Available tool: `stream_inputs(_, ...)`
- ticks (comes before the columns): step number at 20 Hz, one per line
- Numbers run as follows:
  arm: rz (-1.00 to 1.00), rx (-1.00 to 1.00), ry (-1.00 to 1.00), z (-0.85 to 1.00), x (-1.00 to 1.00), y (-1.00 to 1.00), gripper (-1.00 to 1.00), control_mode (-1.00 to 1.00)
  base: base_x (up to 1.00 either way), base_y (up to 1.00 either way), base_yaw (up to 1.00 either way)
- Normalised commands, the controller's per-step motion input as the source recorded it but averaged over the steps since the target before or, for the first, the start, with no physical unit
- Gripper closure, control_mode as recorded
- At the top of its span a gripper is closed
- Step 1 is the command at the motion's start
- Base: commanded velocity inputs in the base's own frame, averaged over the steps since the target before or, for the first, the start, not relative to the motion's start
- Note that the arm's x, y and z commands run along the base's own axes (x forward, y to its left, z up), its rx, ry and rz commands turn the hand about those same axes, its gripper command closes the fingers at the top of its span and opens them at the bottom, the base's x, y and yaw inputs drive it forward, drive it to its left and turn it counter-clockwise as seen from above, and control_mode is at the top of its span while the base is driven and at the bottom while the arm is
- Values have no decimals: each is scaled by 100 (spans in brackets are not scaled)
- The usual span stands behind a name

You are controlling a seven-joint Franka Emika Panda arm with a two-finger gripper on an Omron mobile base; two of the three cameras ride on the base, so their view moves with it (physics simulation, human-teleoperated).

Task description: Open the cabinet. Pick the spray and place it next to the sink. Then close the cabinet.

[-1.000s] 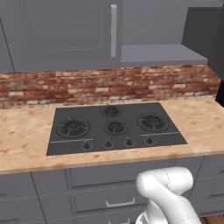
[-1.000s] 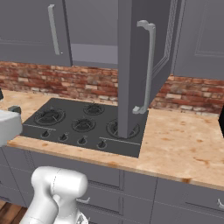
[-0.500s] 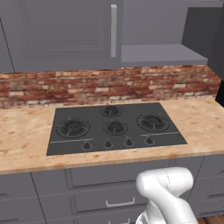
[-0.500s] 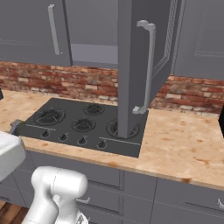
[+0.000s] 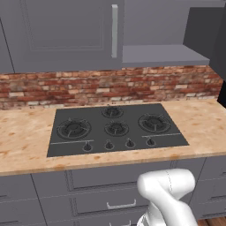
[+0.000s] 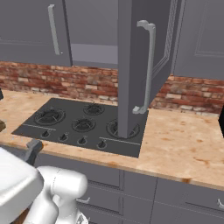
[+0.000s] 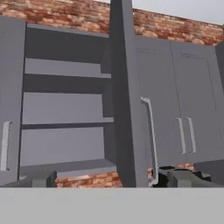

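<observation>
1. My claw (image 7: 109, 178) is spread wide and pinches nothing; one fingertip (image 7: 41, 178) sits at 8 o'clock in the hand view, the other at 4.
2. Past it I see the cabinet (image 7: 65, 109): two doors, right door (image 7: 127, 96) swung out edge-on, left door (image 5: 66, 31) shut.
3. I count three shelves (image 7: 65, 122), all bare; I cannot spot the spray.
4. One hob (image 5: 115, 128) with four burners lies on the counter (image 5: 26, 141).
5. My arm (image 5: 167, 194) rises at 5 o'clock in the left base view, hand tilted upward.

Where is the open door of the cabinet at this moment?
In the right base view the open door swings out over the right end of the stove, its silver handle facing right. In the hand view it stands beside the shelves.
</observation>
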Motion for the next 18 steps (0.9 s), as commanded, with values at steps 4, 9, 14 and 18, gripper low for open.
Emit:
stream_inputs(4,-4,0,-1,0,0,-69,-100,-100,0,0,0)
stream_inputs(9,0,0,0,0,6,-74,-100,-100,0,0,0)
stream_inputs(14,10,0,0,0,4,-56,-100,-100,0,0,0)
stream_inputs(18,29,0,0,0,3,-37,-100,-100,0,0,0)
